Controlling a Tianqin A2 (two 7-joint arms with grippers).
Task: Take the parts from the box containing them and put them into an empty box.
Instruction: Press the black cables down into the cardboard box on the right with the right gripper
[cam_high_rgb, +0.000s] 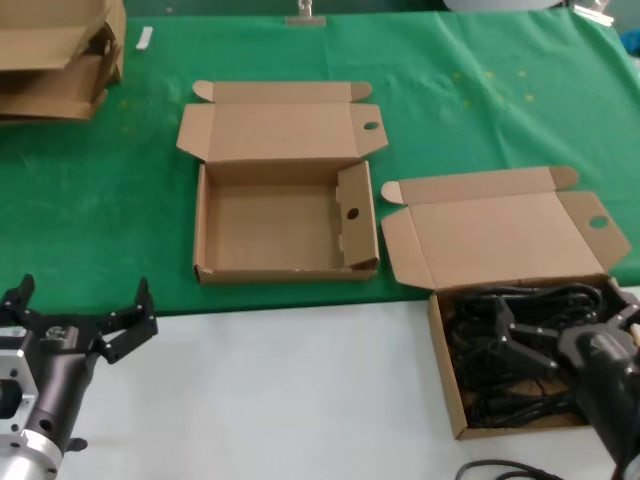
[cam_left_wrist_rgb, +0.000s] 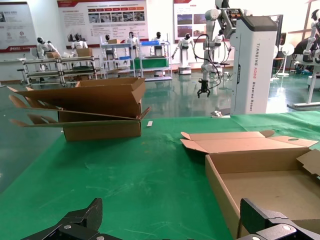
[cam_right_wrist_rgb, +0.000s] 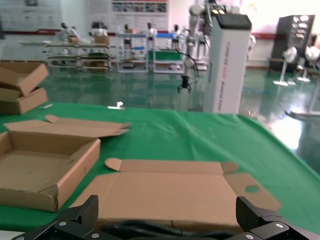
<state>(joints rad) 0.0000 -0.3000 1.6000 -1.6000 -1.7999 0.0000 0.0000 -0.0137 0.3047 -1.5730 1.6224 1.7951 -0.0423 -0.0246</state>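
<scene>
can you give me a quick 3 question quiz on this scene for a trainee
1. True or false: the empty box sits to the robot's left of the box of power cords.
2. Which gripper is over the power cords? A) left gripper B) right gripper C) neither
3. Fill in: the stack of open cardboard boxes lies on the ____ cloth.

Key: 1 true; 2 B, with its fingers open; 3 green.
</scene>
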